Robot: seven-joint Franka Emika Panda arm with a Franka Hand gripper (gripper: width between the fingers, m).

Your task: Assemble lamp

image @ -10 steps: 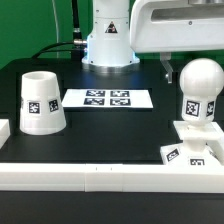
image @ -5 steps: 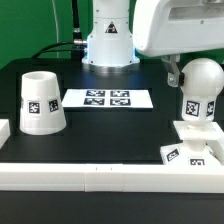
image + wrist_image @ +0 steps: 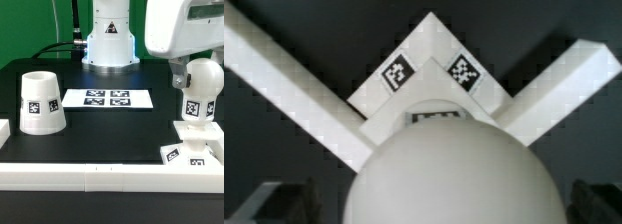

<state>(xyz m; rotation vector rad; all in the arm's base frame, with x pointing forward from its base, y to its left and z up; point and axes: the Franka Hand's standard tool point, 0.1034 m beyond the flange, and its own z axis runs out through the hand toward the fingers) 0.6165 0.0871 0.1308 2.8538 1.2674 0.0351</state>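
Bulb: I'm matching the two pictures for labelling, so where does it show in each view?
Exterior view: the bulb stands at the exterior view's right, upright on the base.
Wrist view: the bulb is large and closest to the camera, partly covering the base.
Shared landmark: the base's square markers.

The counter is a flat, matte black top. A long white rail lies along its near edge. The tapered white shade stands with its open end up near the edge at the exterior view's left, well apart from the other things. The marker board lies flat at mid-counter, toward the far edge. The low square base sits in the near corner at the exterior view's right, just beside the rail.
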